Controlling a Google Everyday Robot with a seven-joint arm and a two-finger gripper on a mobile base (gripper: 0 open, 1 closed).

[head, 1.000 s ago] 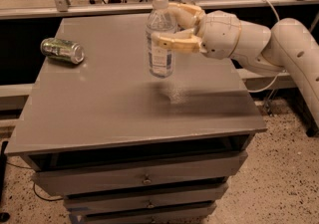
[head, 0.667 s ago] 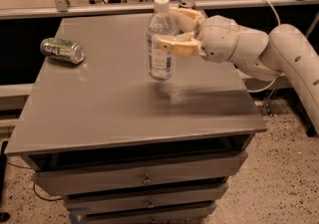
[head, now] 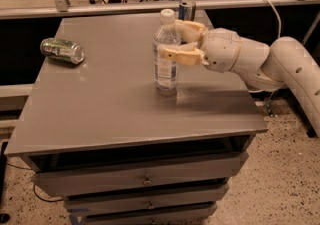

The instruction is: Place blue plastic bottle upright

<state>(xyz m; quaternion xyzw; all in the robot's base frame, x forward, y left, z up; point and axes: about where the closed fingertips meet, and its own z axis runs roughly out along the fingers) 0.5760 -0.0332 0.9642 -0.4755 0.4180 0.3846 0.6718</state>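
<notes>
The blue plastic bottle (head: 166, 69), clear and ribbed with a white cap and a blue-and-white label, stands upright with its base on the grey table top (head: 100, 114), right of centre. My gripper (head: 171, 40) reaches in from the right and is shut on the bottle's upper body. One cream finger (head: 183, 57) lies across the near side and the other passes behind the neck.
A green can (head: 62, 50) lies on its side at the table's far left. A blue-and-silver slim can (head: 187, 10) stands at the far edge behind my gripper. Drawers (head: 145, 179) sit below the top. A railing and office chairs stand beyond.
The bottle hung a little above the table in my gripper. It has come down and now rests upright on the surface, still held.
</notes>
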